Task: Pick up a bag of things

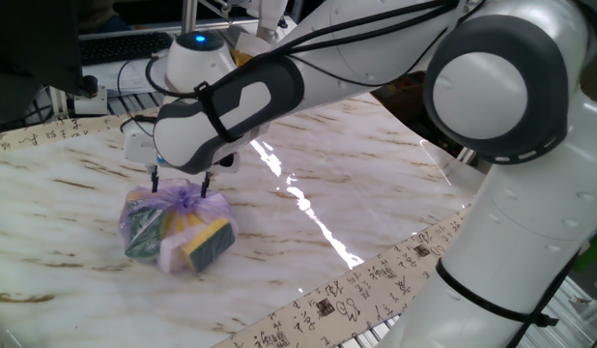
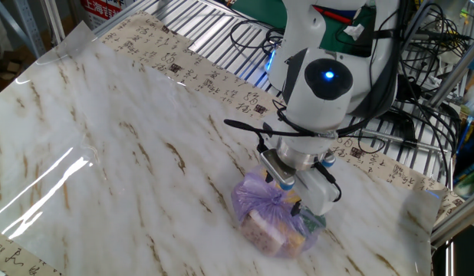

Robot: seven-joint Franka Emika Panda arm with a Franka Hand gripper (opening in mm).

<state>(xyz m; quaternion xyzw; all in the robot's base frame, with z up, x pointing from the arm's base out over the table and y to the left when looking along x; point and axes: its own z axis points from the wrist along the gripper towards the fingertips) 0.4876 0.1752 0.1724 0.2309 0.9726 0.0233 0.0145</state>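
The bag of things [image 1: 176,230] is a lumpy translucent purple plastic bag knotted at the top, lying on the marble table. Yellow-green sponge blocks, a dark green item and a pale pink piece show through it. It also shows in the other fixed view [image 2: 269,216]. My gripper [image 1: 181,186] hangs right over the knot, open, with one dark finger on each side of the knot's top. In the other fixed view the gripper [image 2: 287,194] sits low on the bag's top, and both its fingers show.
The marble-patterned table [image 1: 356,184] has a paper strip with printed characters along its edges [image 2: 222,80]. Cables and a metal rack [image 2: 421,46] stand behind the table. My arm's large white links [image 1: 511,174] reach across the table's right side.
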